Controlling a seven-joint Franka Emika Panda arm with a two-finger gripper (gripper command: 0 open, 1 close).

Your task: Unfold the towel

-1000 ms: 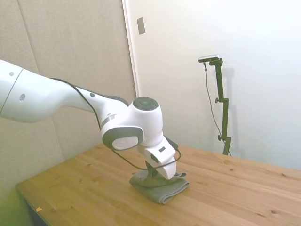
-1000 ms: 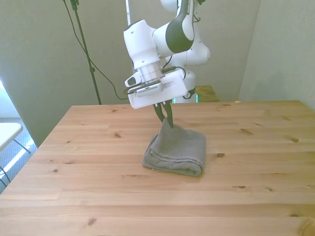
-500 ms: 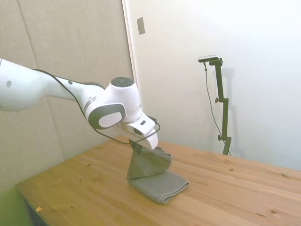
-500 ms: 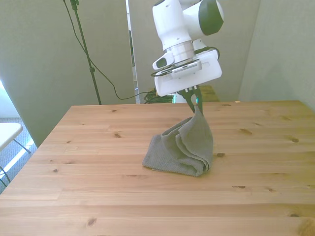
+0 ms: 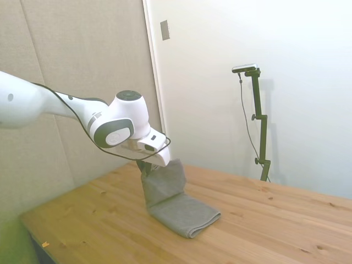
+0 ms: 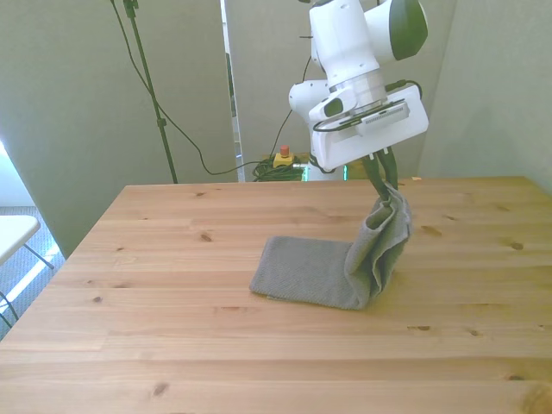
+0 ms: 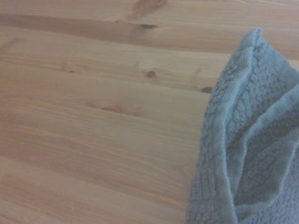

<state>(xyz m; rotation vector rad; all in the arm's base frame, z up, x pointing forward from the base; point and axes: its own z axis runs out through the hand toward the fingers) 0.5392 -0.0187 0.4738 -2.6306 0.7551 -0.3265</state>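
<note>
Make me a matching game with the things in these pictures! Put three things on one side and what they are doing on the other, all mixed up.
Things:
1. towel
2. gripper
3. table

States:
A. bare wood, carrying the rest
B. shut on a cloth corner, up in the air
C. half lying flat, half lifted up

Pairs: 1-C, 2-B, 3-A

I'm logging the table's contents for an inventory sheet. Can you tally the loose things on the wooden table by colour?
Grey: 1, the towel, one end lifted by the gripper, the rest flat on the table
Other colours: 0
Total: 1
</note>
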